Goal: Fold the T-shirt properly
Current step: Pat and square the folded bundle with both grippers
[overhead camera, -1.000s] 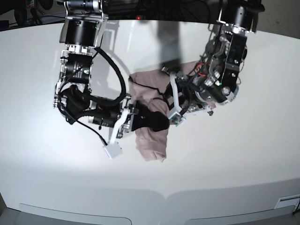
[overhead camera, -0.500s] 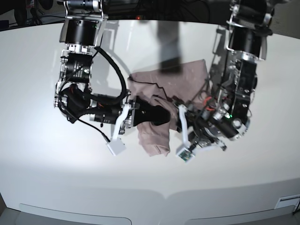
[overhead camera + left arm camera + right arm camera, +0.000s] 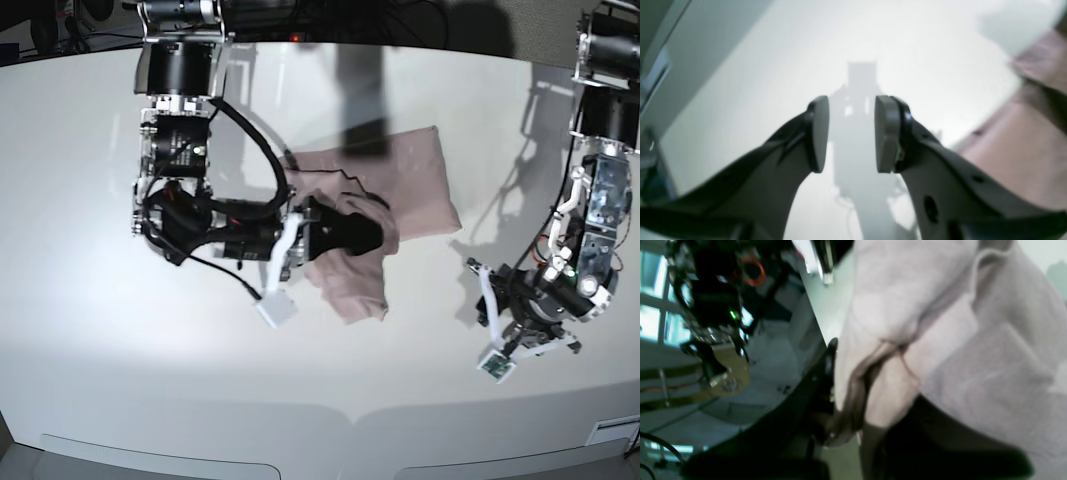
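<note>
T-shirt, dusty pink and partly folded, lies near the middle of the white tabletop, a little toward the far edge, with one flat panel spread toward the far side and a bunched, doubled-over lobe hanging toward the near edge. The right gripper reaches in over the cloth from the side of the tabletop where its arm stands, and its dark jaws are closed on a gathered fold of the T-shirt; the right wrist view shows the fabric pinched into a rope-like crease between the black fingers, with a seam running along the nipped edge. The left gripper hangs above bare tabletop well apart from the cloth, close to the near edge on the opposite side, its two dark fingers standing apart with nothing between them. In the left wrist view only the gripper's own blurred shadow lies on the white surface beneath, and the T-shirt's edge shows off to one side.
</note>
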### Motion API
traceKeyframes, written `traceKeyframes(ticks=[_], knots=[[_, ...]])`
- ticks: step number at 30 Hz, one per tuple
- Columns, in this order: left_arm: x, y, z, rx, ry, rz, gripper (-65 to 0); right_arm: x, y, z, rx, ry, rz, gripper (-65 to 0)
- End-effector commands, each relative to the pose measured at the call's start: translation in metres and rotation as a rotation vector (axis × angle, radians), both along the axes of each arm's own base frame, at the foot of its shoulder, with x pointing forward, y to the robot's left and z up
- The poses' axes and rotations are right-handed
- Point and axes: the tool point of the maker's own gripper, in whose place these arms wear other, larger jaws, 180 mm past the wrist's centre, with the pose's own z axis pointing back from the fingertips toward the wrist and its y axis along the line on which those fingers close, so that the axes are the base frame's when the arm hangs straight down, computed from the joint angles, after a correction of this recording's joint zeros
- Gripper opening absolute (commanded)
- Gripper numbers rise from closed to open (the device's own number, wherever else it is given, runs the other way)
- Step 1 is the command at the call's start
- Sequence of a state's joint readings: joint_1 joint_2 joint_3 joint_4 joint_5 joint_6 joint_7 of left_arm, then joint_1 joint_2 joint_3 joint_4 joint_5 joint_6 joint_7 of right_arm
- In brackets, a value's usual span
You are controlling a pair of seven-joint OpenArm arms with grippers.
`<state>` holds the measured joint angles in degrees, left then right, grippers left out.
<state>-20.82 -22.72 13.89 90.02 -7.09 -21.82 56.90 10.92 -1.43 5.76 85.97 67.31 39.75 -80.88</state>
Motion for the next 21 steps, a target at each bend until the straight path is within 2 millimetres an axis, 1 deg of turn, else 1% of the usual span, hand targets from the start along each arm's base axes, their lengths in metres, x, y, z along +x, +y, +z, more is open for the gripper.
traceKeyframes(ticks=[1,3,5,10,13,14,15,16,21], knots=[[0.013,0.006,0.022,-0.005,-0.071,0.019,-42.9,0.004,0.010,0.019,0.050,-0.049,0.013,-65.0],[0.014,0.017,0.024,0.002,-0.080,0.059,-42.9,-0.001,0.021,0.017,0.046,-0.043,0.037,-65.0],[0.014,0.023,0.025,0.008,-0.079,0.078,-42.9,-0.004,0.029,0.013,0.029,-0.036,0.046,-65.0],[0.011,0.021,0.021,-0.004,-0.065,0.077,-42.9,-0.014,0.045,0.009,0.027,-0.021,0.077,-65.0],[0.010,0.015,0.021,-0.042,-0.056,0.067,-42.9,-0.019,0.052,0.008,0.024,-0.021,0.105,-47.0],[0.009,0.013,0.020,-0.054,-0.052,0.065,-42.9,-0.021,0.054,0.010,0.030,-0.023,0.114,-43.0],[0.009,0.012,0.020,-0.057,-0.051,0.064,-42.9,-0.023,0.056,0.012,0.039,-0.024,0.123,-40.4],[0.009,0.012,0.020,-0.057,-0.051,0.064,-42.9,-0.024,0.058,0.012,0.039,-0.024,0.132,-39.5],[0.010,0.013,0.021,-0.054,-0.052,0.065,-42.9,-0.031,0.066,0.012,0.033,-0.028,0.169,-39.5]])
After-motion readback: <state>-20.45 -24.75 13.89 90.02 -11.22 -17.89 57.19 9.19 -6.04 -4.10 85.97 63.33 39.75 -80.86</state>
